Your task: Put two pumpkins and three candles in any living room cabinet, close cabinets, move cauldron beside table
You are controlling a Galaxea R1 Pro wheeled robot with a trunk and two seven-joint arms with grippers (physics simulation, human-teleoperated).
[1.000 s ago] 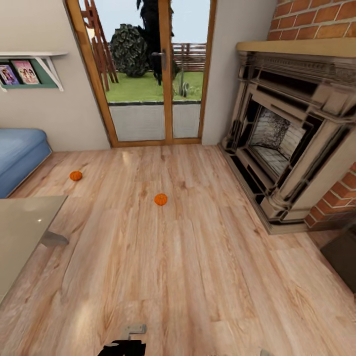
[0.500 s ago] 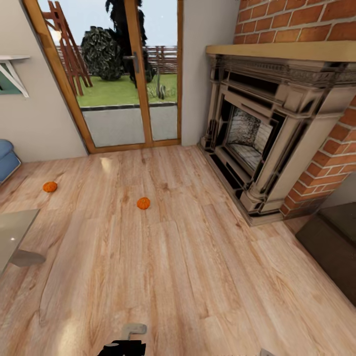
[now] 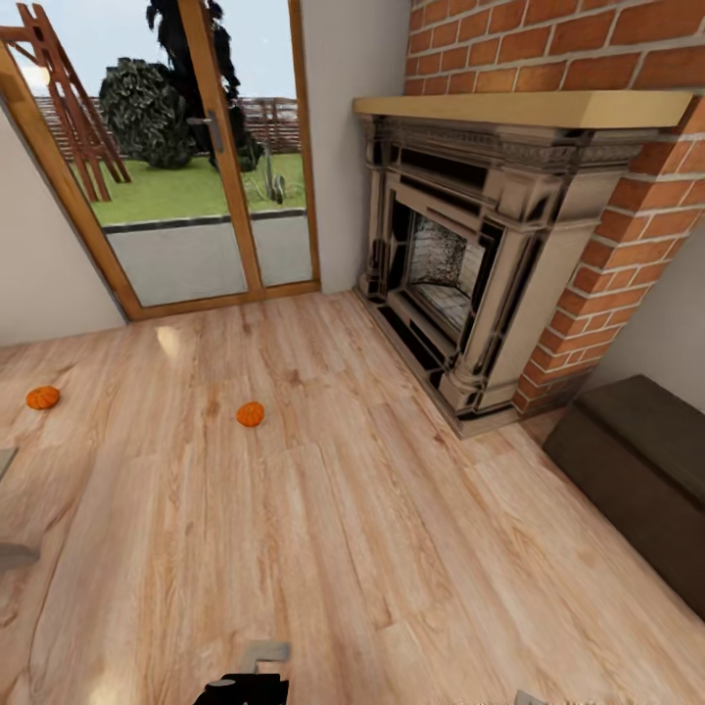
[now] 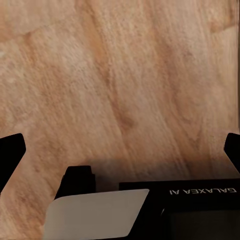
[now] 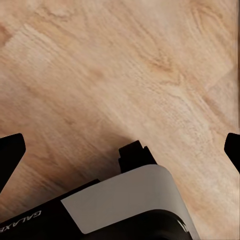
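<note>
Pumpkins (image 3: 250, 414) (image 3: 42, 398) (two) on floor (image 3: 343, 548) — cabinet (image 3: 636, 470) rightward.

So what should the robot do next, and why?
Probably keep turning right, toward the cabinet. Both pumpkins, the near one and the far one, lie on the wood floor, out of reach. Both grippers, left and right, are open and hold nothing.
</note>
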